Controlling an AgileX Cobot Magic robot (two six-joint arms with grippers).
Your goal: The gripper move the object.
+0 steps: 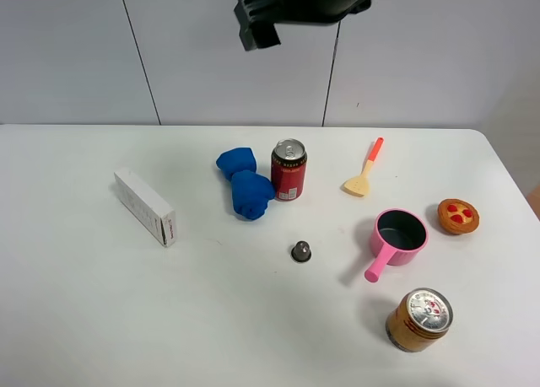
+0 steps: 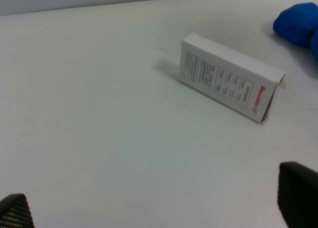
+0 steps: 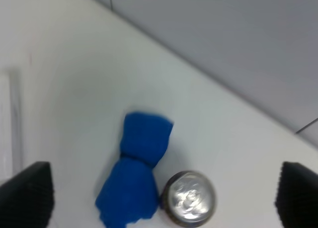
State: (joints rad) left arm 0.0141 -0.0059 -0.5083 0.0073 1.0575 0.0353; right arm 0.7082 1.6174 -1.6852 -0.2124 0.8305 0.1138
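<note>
The slim red-and-black soda can [image 1: 288, 169] stands upright at the table's middle back, touching a blue cloth [image 1: 245, 185] on its left. In the right wrist view its silver top [image 3: 189, 198] shows from above, with my right gripper [image 3: 161, 200] open wide, high over it and holding nothing. The right arm's black end [image 1: 287, 3] hangs at the top of the exterior view. My left gripper [image 2: 156, 208] is open and empty, well above bare table near a white box [image 2: 226, 76]; it does not show in the exterior view.
The white box [image 1: 145, 206] lies at the left. A small dark cone [image 1: 301, 252] sits in front of the can. To the right are a spatula [image 1: 364, 169], a pink pot [image 1: 396, 237], a small tart [image 1: 458, 216] and an orange-gold tin [image 1: 419, 319].
</note>
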